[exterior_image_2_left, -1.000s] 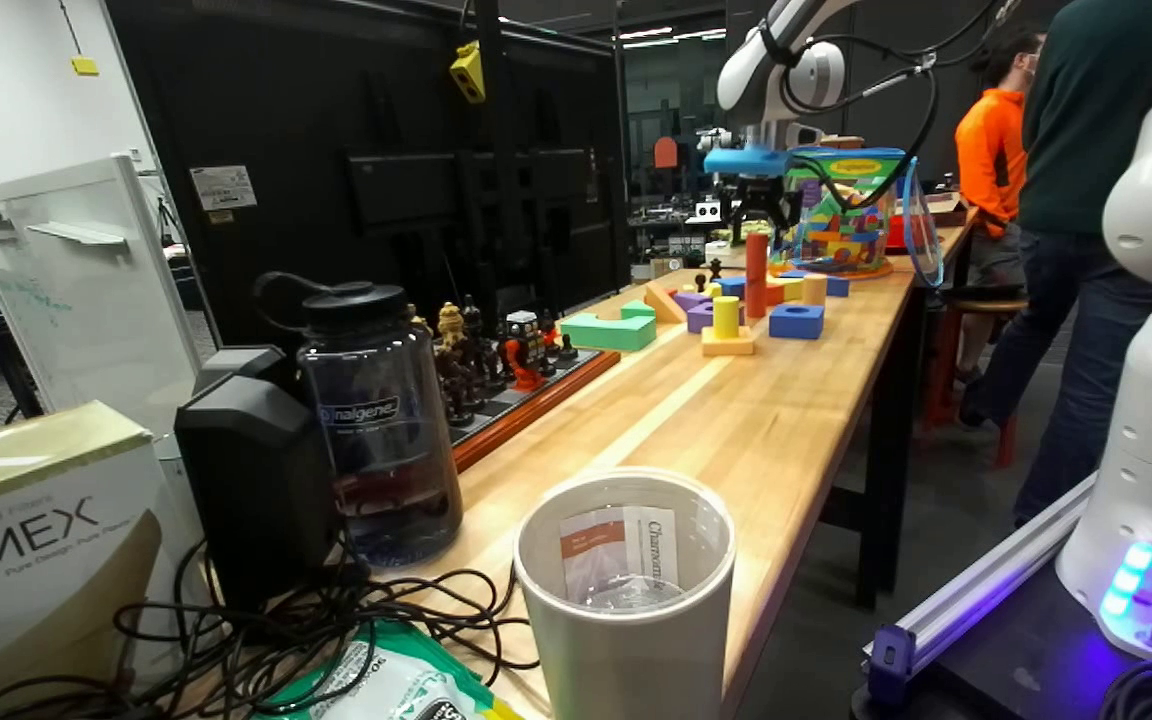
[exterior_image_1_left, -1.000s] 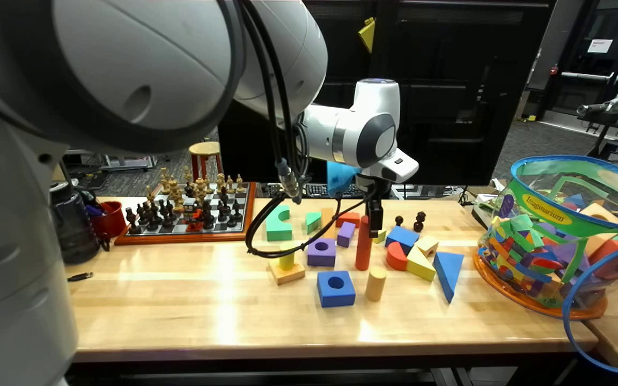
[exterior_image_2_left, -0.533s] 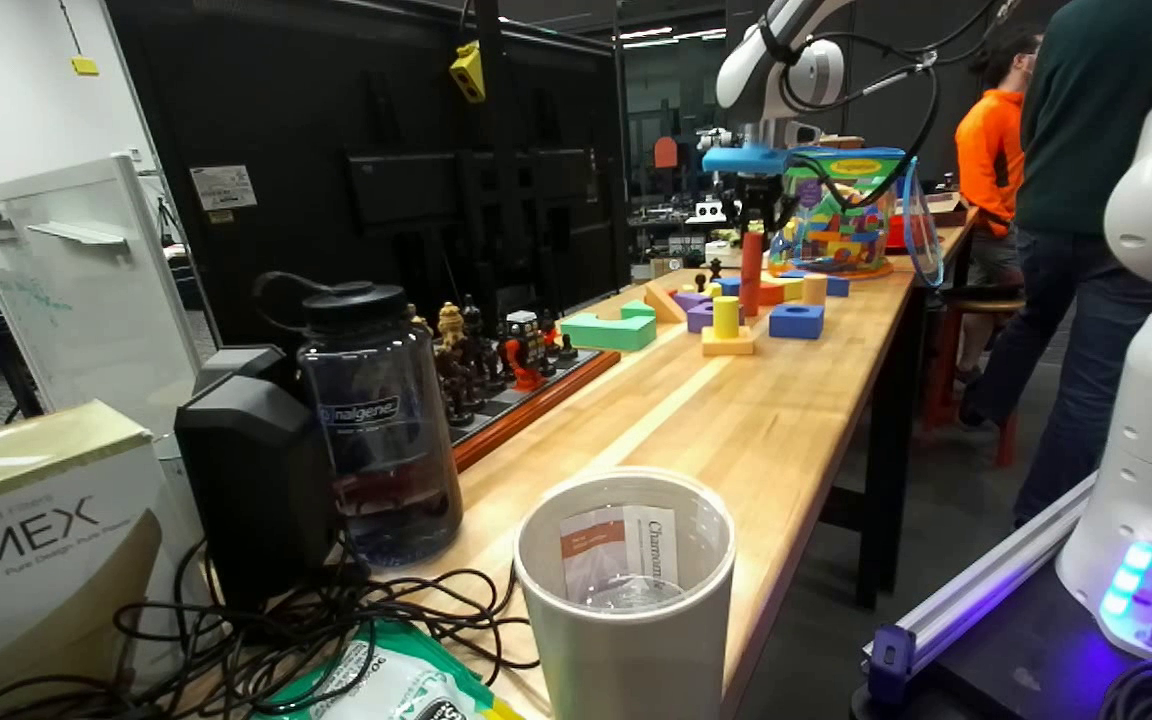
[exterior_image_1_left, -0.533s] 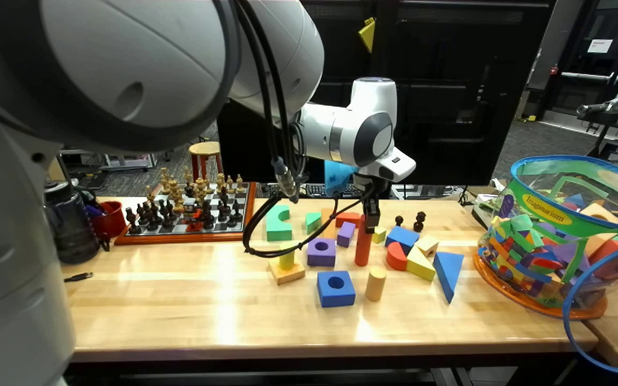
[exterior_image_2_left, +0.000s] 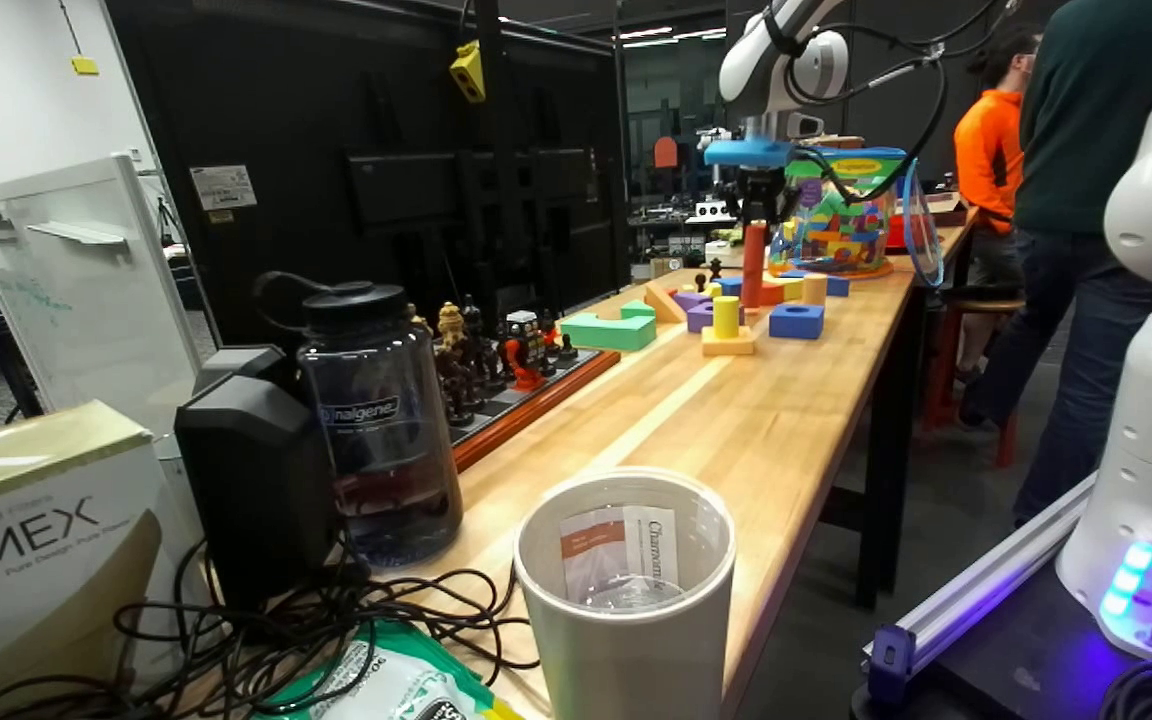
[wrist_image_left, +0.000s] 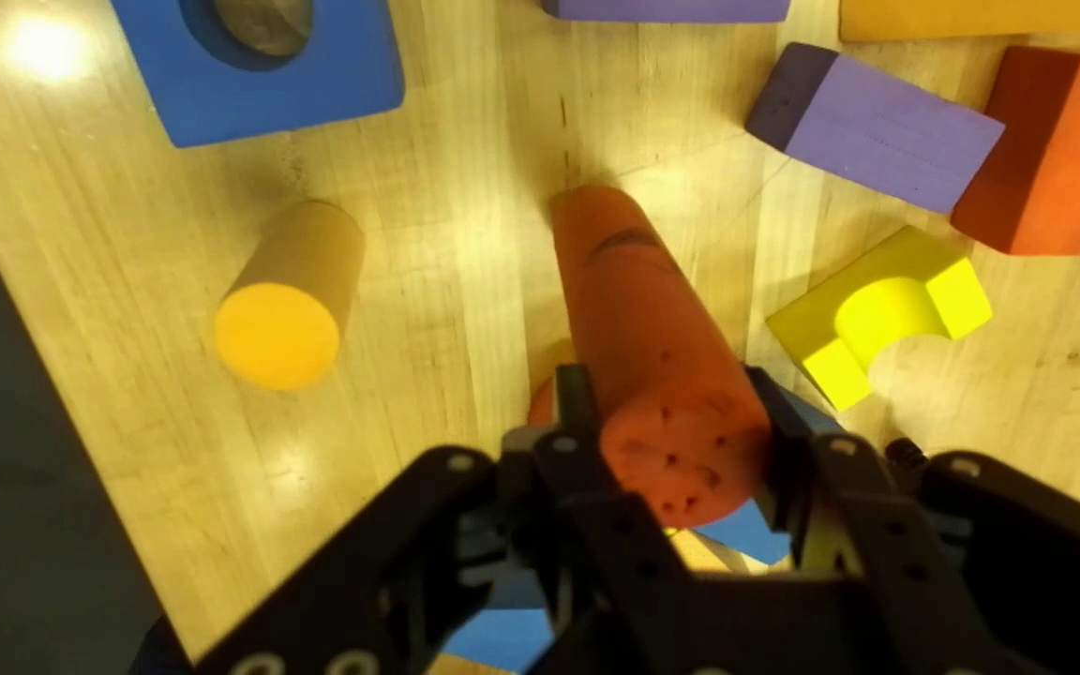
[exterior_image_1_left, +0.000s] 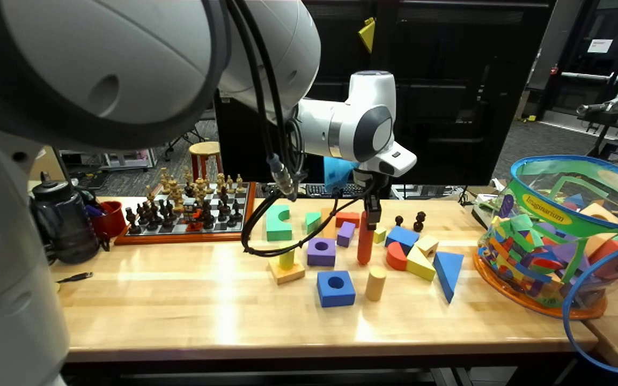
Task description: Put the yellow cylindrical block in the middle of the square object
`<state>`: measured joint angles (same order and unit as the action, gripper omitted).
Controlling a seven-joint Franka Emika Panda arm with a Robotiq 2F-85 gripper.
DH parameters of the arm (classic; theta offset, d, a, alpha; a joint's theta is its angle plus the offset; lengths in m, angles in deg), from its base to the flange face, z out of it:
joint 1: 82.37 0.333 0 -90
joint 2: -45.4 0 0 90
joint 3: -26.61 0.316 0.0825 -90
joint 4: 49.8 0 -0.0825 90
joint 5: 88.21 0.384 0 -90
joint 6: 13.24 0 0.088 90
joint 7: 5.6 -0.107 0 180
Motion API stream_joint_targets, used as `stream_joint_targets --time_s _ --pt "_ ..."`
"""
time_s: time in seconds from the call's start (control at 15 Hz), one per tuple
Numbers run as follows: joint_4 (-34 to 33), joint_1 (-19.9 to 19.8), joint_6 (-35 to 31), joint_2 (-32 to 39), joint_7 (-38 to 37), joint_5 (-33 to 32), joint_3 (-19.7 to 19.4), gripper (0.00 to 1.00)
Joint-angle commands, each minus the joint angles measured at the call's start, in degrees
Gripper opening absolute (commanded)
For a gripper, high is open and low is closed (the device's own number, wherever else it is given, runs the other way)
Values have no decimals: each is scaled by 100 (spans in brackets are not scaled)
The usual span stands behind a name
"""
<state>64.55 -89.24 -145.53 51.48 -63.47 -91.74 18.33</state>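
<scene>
Exterior views; yellow cylinder (exterior_image_2_left: 725,318) upright

Hidden, cropped and blurred parts about the gripper (wrist_image_left: 671,398).
In the wrist view, its near end is blurred and cut by the lower edge; the fingers (wrist_image_left: 577,403) mask part of the red cylinder's (wrist_image_left: 634,309) flanks, and its contact with the tabletop (wrist_image_left: 446,281) cannot be judged. Beneath them, a blue piece (wrist_image_left: 501,639) shows only as a patch. Ahead, the upper edge crops the blue holed block (wrist_image_left: 334,66) and a purple block (wrist_image_left: 671,9). In an exterior view, below and beside the gripper, a black cable (exterior_image_1_left: 255,211) crosses the yellow cylindrical block (exterior_image_1_left: 286,261).
</scene>
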Motion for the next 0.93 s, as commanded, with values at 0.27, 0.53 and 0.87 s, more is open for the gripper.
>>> stream_joint_targets --time_s 0.27,0.53,0.87 --pt "819 25 22 -1159 -106 -632 57 15" --pt "1171 -14 134 -1748 108 -712 226 15" --pt "1370 -9 588 -2329 626 -511 442 15"
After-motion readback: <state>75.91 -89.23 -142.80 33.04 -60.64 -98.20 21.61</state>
